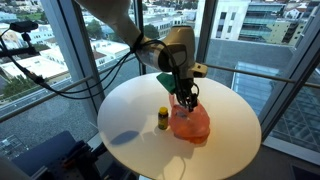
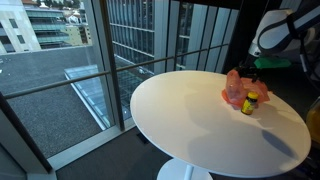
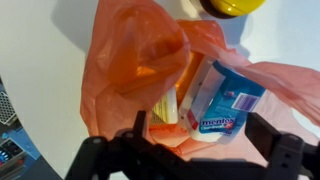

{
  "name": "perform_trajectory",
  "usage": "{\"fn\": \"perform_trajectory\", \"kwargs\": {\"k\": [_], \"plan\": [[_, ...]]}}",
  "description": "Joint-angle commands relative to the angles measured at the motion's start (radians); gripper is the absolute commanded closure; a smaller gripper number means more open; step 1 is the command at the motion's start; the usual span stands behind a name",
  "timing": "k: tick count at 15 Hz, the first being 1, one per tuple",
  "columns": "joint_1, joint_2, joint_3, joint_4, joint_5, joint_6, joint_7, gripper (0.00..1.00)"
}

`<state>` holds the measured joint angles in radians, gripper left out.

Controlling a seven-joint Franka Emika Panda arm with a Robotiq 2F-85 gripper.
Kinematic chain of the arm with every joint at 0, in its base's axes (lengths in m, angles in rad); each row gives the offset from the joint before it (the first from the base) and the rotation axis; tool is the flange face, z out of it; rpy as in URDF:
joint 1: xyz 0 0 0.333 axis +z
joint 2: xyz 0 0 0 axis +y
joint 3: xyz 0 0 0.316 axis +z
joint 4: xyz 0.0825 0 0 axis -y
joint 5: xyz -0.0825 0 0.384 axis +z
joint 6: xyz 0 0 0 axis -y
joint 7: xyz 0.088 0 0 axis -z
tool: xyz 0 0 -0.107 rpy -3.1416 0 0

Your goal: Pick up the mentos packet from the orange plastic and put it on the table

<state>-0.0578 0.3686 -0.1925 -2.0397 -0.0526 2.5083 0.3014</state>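
The tool (image 3: 198,135) has its two fingers (image 3: 140,128) wide apart, and it holds nothing. In the wrist view the fingers come in from 6 o'clock. The mentos packet (image 3: 225,98) lies just past them, toward 1 o'clock. It is blue and white and a bit tilted. It rests on the orange plastic (image 3: 125,60), and crinkly folds rise around it. Just beside the packet, at its 9 o'clock, is a yellow-orange thing (image 3: 166,100) in the same folds. I cannot tell what it is. At 12 o'clock, at the very top edge, the yellow bottle (image 3: 235,5) peeks in. In an exterior view the tool (image 1: 186,100) hangs right over the orange plastic (image 1: 190,124). I cannot tell if it touches the top of it. The yellow bottle (image 1: 162,118) stands upright at 9 o'clock from the orange plastic, close beside it. All of this sits on the round white desk (image 1: 130,115). In an exterior view the orange plastic (image 2: 234,90) sits near the far side of the desk (image 2: 190,115), with the yellow bottle (image 2: 250,102) at its 4 o'clock.
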Motion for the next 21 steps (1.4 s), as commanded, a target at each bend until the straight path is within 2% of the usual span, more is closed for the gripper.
{"fn": "perform_trajectory", "kwargs": {"k": [1, 13, 21], "plan": [[0.020, 0.025, -0.009, 0.027, -0.028, 0.016, 0.047, 0.00], [0.025, 0.052, -0.024, 0.075, -0.006, 0.089, 0.073, 0.00], [0.030, 0.076, -0.038, 0.088, -0.007, 0.022, 0.104, 0.00]]}}
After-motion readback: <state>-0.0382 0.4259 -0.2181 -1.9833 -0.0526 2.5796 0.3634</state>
